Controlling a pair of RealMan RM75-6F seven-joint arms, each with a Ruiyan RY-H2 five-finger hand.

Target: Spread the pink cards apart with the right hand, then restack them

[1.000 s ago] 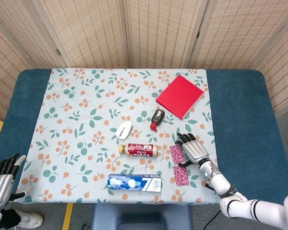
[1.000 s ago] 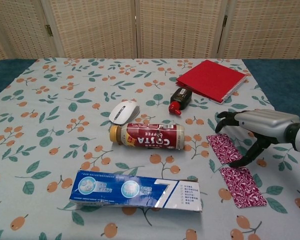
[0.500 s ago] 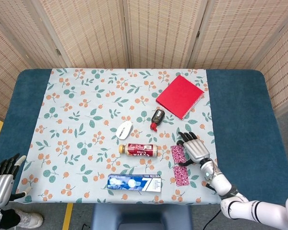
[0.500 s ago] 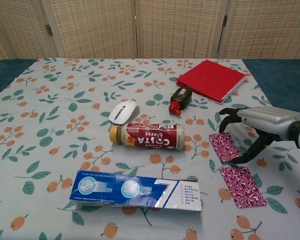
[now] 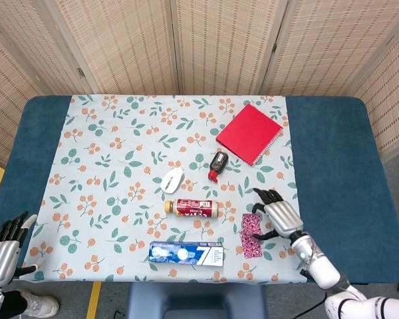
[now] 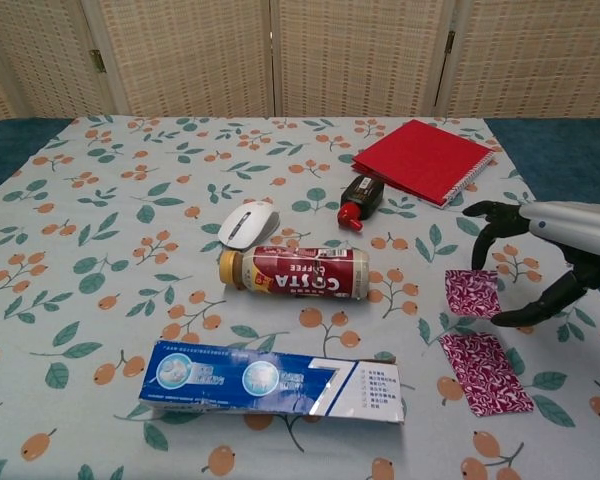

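Observation:
One pink patterned card lies flat near the table's front right; my right hand holds another above the table. The upper card (image 6: 471, 293) (image 5: 253, 222) is just above the lower card (image 6: 484, 374) (image 5: 251, 244); from the head view their ends almost meet. My right hand (image 6: 552, 252) (image 5: 281, 216) arches over the right side of the upper card, with spread fingertips (image 6: 477, 262) by its top edge and the thumb by its lower right corner. It grips the upper card between fingers and thumb. My left hand (image 5: 2, 248) hangs off the table's front left corner with its fingers apart and nothing in it.
A Costa bottle (image 6: 295, 271) lies on its side left of the cards, with a blue toothpaste box (image 6: 275, 380) in front of it. Behind are a white mouse (image 6: 247, 223), a small black bottle with a red cap (image 6: 359, 199) and a red notebook (image 6: 423, 160).
My right hand has moved right and toward the front edge. The upper card has been lifted and carried right with it. The left hand stayed put.

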